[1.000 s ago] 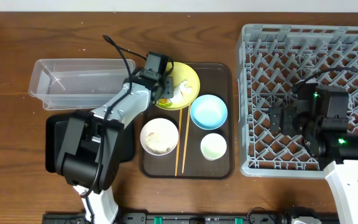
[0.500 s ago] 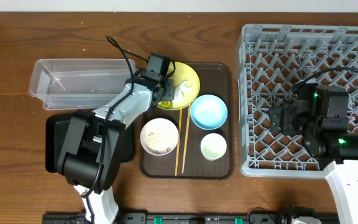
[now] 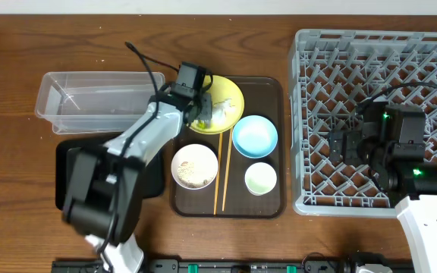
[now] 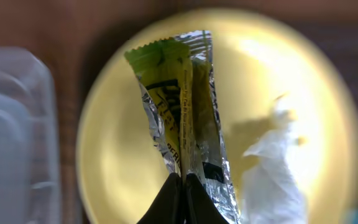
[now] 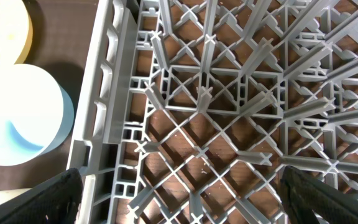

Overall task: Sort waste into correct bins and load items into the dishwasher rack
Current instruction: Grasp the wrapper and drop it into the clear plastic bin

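Observation:
My left gripper [image 4: 183, 180] is shut on the lower end of the green-and-silver snack wrapper [image 4: 179, 106], over the yellow plate [image 4: 117, 143]. Crumpled white paper [image 4: 275, 168] lies on the plate to the wrapper's right. From overhead, the left gripper [image 3: 201, 114] sits at the plate's [image 3: 232, 92] left edge. The blue bowl [image 3: 255, 136], white bowl [image 3: 194, 167], pale cup [image 3: 260, 179] and chopsticks [image 3: 220, 174] rest on the brown tray [image 3: 275, 91]. My right gripper [image 5: 185, 199] hangs open and empty over the left edge of the dishwasher rack [image 5: 229, 93].
The clear tub [image 3: 89, 102] stands left of the plate, with the black tray [image 3: 67, 171] in front of it under my left arm. The grey rack [image 3: 317, 68] fills the right side. The blue bowl [image 5: 17, 118] shows just outside the rack's wall.
My left gripper's jaws have closed on the wrapper. The left arm has shifted a little over the black tray. The right arm has stayed still.

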`<state>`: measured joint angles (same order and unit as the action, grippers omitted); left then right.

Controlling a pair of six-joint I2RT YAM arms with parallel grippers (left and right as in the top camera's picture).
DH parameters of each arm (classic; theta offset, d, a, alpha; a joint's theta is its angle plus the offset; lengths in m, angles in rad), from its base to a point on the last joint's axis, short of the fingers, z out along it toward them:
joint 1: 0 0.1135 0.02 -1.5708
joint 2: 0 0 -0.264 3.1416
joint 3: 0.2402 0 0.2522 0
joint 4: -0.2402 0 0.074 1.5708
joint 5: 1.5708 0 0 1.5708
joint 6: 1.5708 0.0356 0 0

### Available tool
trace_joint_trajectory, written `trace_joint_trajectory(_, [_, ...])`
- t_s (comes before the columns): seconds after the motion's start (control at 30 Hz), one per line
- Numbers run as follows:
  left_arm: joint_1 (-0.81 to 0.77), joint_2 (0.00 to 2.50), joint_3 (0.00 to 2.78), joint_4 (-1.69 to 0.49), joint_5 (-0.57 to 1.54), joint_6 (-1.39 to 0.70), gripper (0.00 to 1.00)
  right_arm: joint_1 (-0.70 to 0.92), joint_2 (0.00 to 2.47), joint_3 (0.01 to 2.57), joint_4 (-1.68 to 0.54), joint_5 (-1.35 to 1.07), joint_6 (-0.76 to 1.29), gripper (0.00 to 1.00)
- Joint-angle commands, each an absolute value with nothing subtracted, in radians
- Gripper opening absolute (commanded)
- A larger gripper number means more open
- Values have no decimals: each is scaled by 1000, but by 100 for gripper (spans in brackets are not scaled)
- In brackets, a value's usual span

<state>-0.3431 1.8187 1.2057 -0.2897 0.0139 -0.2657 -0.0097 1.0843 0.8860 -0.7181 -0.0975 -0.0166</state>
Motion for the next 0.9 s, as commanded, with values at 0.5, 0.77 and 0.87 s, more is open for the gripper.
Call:
trace_joint_trajectory(0.5, [19,1644,1210,-398,-123,-860,6,3,1082,910,-722,-102,-31,99])
trace_joint_trajectory(0.77, [60,1663,1210,-372,-77,-786,50,3,1082,910,-722,-102,-31,99])
trace_joint_trajectory(0.87, [59,1649,1210,-345,-14,-697,56,3,1082,910,-722,-102,-31,99])
